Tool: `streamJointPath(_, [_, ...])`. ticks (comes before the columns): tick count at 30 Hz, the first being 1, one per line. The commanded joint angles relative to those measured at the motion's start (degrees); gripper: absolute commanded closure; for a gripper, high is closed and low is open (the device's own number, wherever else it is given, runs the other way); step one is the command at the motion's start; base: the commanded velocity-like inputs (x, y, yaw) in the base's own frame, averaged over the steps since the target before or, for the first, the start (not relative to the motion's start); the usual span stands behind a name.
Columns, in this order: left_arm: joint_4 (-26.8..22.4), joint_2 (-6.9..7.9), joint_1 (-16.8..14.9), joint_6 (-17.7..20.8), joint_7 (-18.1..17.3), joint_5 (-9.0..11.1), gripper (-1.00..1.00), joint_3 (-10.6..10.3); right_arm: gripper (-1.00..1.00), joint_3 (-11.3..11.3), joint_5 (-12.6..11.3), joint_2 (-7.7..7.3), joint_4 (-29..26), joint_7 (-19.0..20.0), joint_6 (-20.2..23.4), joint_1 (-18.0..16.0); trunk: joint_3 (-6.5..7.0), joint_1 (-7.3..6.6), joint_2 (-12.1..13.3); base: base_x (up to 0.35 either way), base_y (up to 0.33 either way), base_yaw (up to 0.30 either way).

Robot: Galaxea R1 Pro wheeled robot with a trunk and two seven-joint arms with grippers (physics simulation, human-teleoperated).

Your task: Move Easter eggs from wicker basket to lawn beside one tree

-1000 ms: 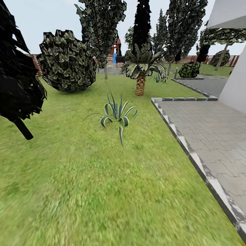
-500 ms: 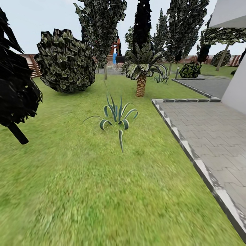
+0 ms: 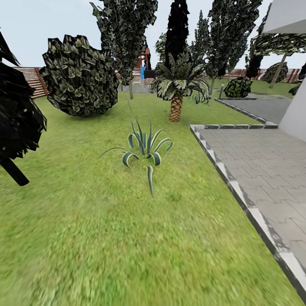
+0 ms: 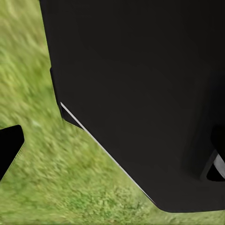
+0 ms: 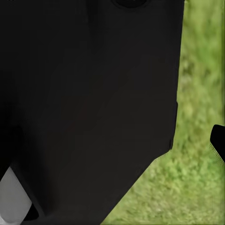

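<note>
The Easter eggs and the wicker basket are out of view. The head view looks across the lawn (image 3: 127,238) of the garden. Far off at the right stands a tree (image 3: 277,71) with a slanted pale trunk and a leafy crown. In the left wrist view, a dark fingertip (image 4: 7,145) pokes in at the edge over grass, beside a large black body part. The right wrist view likewise has one dark fingertip (image 5: 218,140) at its edge over grass. Each gripper's other finger is hidden.
A spiky striped plant (image 3: 144,146) grows mid-lawn, with a small palm (image 3: 175,100) behind it. A round shrub (image 3: 80,76) and a near-black conifer (image 3: 17,119) stand left. Grey paving (image 3: 263,170) with a stone kerb lies right. A fence (image 3: 32,78) and playset (image 3: 143,63) stand far back.
The whole head view has shifted as the camera moved: the dark conifer slides further off to the left, and the paving and white wall drift right. Nothing in the garden itself moved.
</note>
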Motion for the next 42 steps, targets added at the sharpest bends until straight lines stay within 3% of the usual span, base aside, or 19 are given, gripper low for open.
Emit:
streamJointPath(1, [-0.1, 0.02, 0.0, 0.1, -0.2, -0.1, -1.00, 0.0, -1.00, 0.1, -0.5, 0.00, 0.2, 0.3, -0.2, -0.1, -0.03, 0.04, 0.0, 0.341, 0.000, 0.000])
streamJointPath(42, [-0.1, 0.02, 0.0, 0.1, -0.1, -0.1, -1.00, -0.1, -1.00, 0.1, -0.5, 0.14, 0.2, 0.3, -0.2, -0.1, -0.03, 0.04, 0.0, 0.341, 0.000, 0.000])
